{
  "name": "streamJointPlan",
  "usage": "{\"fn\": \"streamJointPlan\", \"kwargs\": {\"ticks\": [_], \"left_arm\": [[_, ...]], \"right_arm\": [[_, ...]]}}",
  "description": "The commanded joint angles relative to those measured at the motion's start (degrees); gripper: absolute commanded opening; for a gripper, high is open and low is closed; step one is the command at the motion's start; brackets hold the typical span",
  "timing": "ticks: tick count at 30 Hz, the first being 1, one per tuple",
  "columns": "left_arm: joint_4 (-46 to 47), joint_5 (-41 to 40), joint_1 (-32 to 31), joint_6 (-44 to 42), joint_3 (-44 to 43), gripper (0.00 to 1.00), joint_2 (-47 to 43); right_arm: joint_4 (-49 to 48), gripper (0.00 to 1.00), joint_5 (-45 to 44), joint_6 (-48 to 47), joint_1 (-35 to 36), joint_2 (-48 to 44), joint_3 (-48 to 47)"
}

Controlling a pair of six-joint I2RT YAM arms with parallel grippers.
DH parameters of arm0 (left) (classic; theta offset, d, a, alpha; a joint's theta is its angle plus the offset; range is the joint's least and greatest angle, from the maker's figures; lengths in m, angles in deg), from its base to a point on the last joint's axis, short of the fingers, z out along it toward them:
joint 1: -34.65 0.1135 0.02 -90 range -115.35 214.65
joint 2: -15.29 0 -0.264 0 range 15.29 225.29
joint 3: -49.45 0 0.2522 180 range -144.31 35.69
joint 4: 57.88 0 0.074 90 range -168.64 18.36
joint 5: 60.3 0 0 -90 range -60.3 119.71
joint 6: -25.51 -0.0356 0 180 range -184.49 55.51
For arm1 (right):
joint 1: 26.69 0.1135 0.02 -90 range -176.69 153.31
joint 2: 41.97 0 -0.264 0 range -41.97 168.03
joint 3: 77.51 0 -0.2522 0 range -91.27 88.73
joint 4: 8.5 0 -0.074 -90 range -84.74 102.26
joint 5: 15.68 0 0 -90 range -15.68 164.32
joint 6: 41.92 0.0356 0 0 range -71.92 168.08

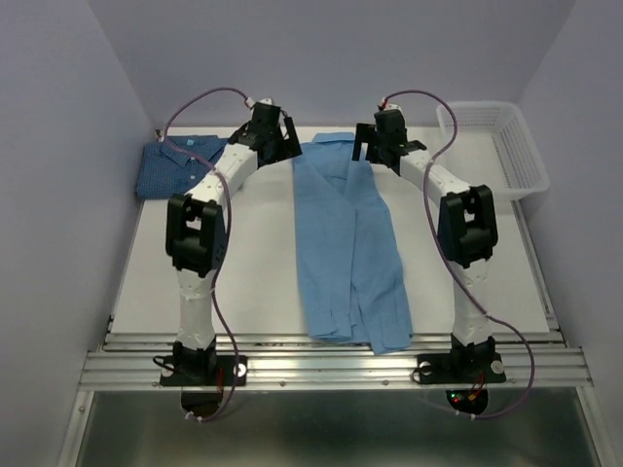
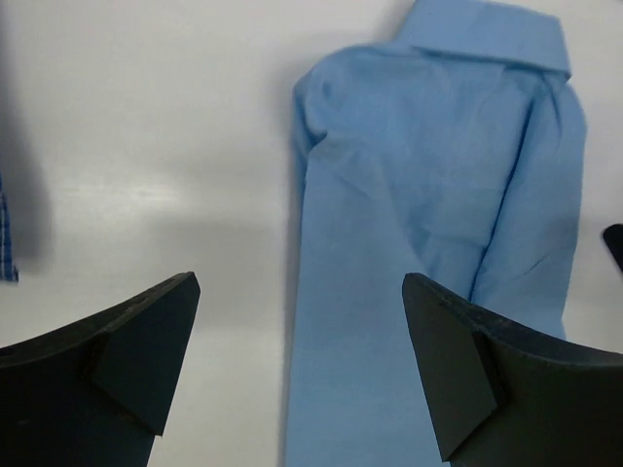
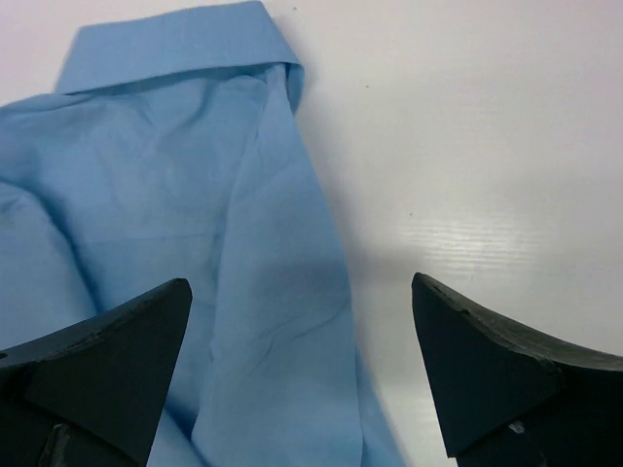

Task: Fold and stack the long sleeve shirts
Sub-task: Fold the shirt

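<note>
The white table (image 1: 263, 272) fills the booth, with both arms reaching out over it from the near edge. Down its middle lies the light blue shirt (image 1: 346, 243), folded lengthwise into a long strip with the sleeves turned in. Its collar (image 2: 487, 34) is at the far end and its hem is at the near edge. The checked shirt (image 1: 175, 165) sits folded in the far left corner, well apart from the blue one. A white basket (image 1: 496, 146) stands in the far right corner. The left gripper (image 2: 302, 292) hangs over the strip's left edge near the collar, fingers spread wide, holding nothing. The right gripper (image 3: 302, 292) hangs over the right edge, fingers likewise wide apart and empty.
</note>
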Motion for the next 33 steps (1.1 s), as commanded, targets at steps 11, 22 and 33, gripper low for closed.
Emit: {"fn": "streamJointPlan", "kwargs": {"ticks": [11, 22, 33], "left_arm": [[2.3, 9.8, 3.6, -6.0, -30.1, 0.99, 23.1], [6.9, 13.4, 3.5, -3.7, -33.4, 0.99, 32.2], [13.8, 14.6, 3.0, -0.3, -34.7, 0.23, 35.8]], "right_arm": [[-1.4, 1.0, -3.9, -14.6, 0.4, 24.6, -28.1], [-4.3, 1.0, -13.5, -20.3, 1.0, 28.1, -27.0], [-12.3, 1.0, 2.3, -15.8, 2.5, 25.0, -22.3]]}}
